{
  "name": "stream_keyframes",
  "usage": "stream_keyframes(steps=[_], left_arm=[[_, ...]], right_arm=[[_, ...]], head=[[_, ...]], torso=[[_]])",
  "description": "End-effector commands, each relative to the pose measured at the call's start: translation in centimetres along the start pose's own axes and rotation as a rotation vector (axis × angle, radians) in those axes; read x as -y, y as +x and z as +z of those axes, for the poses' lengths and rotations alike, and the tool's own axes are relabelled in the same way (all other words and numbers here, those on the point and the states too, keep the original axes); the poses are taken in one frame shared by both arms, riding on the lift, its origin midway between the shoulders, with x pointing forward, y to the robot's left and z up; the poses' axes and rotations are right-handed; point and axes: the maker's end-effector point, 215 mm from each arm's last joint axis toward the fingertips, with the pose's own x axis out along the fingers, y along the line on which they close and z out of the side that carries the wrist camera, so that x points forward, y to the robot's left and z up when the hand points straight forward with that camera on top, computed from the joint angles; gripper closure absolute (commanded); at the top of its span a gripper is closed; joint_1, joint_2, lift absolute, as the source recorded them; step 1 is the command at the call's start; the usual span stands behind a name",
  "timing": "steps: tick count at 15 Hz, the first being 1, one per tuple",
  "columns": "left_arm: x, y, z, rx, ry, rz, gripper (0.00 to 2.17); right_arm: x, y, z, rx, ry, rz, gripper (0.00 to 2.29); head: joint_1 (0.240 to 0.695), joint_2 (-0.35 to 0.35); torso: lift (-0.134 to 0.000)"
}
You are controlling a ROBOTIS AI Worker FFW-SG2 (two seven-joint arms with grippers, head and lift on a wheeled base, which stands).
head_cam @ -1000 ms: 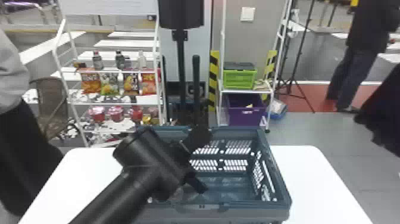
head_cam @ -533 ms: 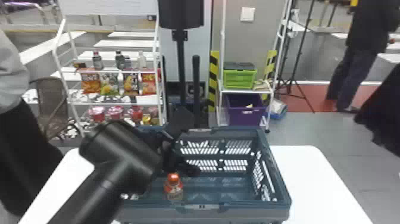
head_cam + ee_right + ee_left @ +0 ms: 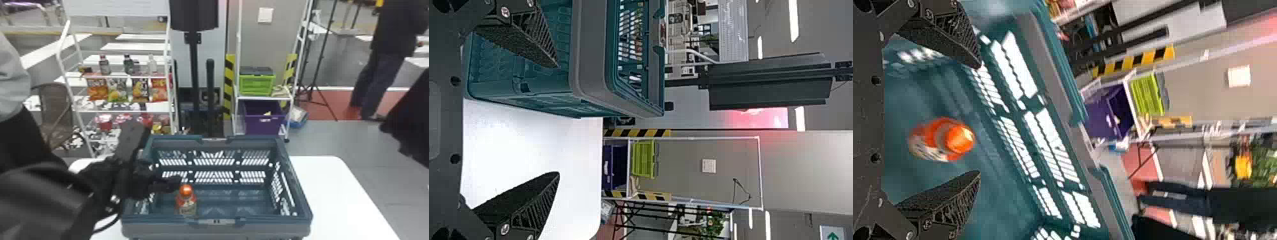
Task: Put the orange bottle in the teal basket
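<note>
The left gripper [image 3: 159, 156], its fingers spread with nothing between them, is over the left part of the teal basket [image 3: 216, 229], having moved left since the previous head view. Just beside it, the orange bottle [image 3: 186, 201] is inside the basket, orange cap up, near the near wall and left of the middle, where it was in that previous view and where the arm covered the spot a moment before. On the white table [image 3: 338, 191] sits the basket, and the right gripper [image 3: 558, 120] is parked outside its right side, fingers wide apart and empty.
</note>
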Motion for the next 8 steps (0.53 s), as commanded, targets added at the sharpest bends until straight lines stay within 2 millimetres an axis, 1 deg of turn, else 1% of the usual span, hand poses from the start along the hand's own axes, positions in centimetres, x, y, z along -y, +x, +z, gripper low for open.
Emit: stream_keyframes(steps=[1,2,3,4,6,8], left_arm=[[-1.8,-3.2,-0.3,0.142,-0.034,0.067,0.16],[-3.1,-5.2,0.4,0.249,-0.038,0.126,0.17],[-3.4,-6.8,0.0,0.270,-0.046,0.153,0.17],[-3.3,-7.7,-1.4,0.286,-0.058,0.163,0.17],[-2.7,-10.6,-1.3,0.428,-0.087,0.190,0.17],[-1.5,-13.8,-1.0,0.571,-0.133,0.209,0.17]], right_arm=[[0.1,0.0,0.4,0.006,-0.003,0.000,0.12],[0.0,0.0,0.4,0.006,-0.003,0.002,0.12],[0.0,0.1,0.5,0.008,-0.005,0.003,0.12],[0.0,0.2,0.4,0.005,-0.005,0.004,0.12],[-0.2,0.3,0.4,0.005,-0.005,0.009,0.12],[-0.3,0.4,0.5,0.004,-0.008,0.014,0.12]], head=[[0.499,0.000],[0.499,0.000],[0.499,0.000],[0.499,0.000],[0.499,0.000],[0.499,0.000]], torso=[[0.000],[0.000],[0.000],[0.000],[0.000],[0.000]])
